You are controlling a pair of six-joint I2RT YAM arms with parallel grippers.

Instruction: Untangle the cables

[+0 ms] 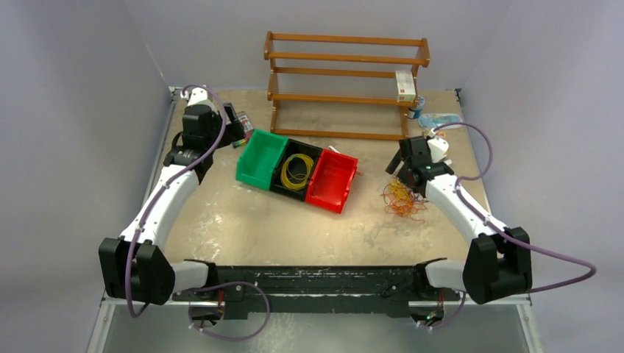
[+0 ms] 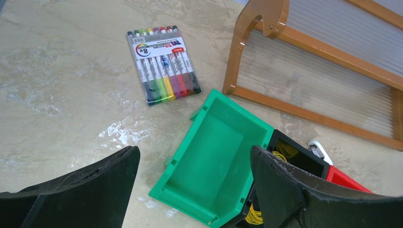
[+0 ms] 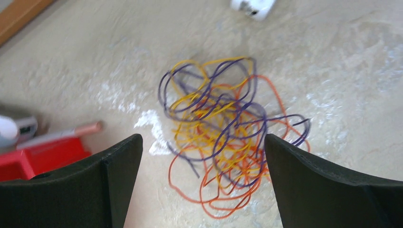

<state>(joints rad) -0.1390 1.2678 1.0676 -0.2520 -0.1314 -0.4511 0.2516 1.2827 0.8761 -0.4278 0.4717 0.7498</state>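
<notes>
**Both grippers spread and empty; the tangle waits under the right one**

The left gripper (image 2: 194, 154) hangs wide open beside the green bin (image 2: 209, 147), holding nothing and probably parked out of the way. The right gripper (image 3: 203, 140), just as wide and empty, hovers with the cables (image 3: 228, 137) bunched on the table (image 3: 332, 57) directly beneath, between its fingers. It looks lined up for a straight drop onto a strand.

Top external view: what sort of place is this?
Probably a robot lab test cell: plain panels enclose a scuffed table holding a wooden rack, coloured bins and tangled cables.
</notes>
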